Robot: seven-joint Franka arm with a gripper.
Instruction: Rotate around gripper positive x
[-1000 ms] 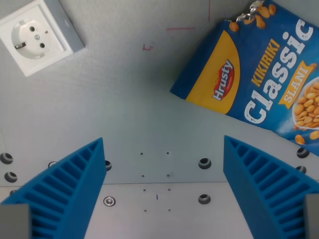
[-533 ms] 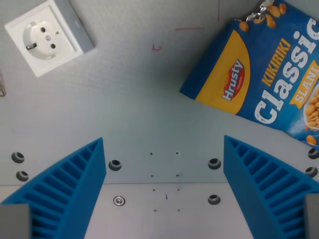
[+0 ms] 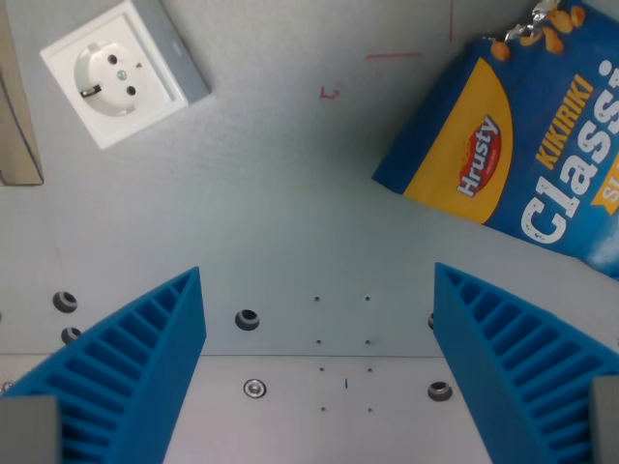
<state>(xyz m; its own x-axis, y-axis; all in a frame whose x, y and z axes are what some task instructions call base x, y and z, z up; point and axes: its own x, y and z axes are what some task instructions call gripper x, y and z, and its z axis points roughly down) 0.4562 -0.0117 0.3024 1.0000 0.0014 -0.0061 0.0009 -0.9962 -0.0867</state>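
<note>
At the far left edge of the wrist view, a beige strip of some object ran down the frame, cut off by the border (too little of it showed to say what it was). Just to its right, in the upper left, a white wall socket in a grey housing lay flat on the pale grey table, turned at an angle to the frame.

Below it, the left blue ribbed finger of the gripper rose from the bottom edge. A wide gap lay between it and its partner: the jaws stood spread apart, nothing between them, nothing touching either pad. Through that gap the table showed a seam, several bolt holes and small screw heads.

Faint red pen marks sat on the surface near the top centre, well above the gripper.

The right finger stood at the lower right, and above it, in the upper right corner, a blue and yellow snack bag printed "Hrusty" and "Kikiriki Classic" lay tilted on the table, its far side running out of frame. The bag was apart from the finger below it and well apart from the socket.
</note>
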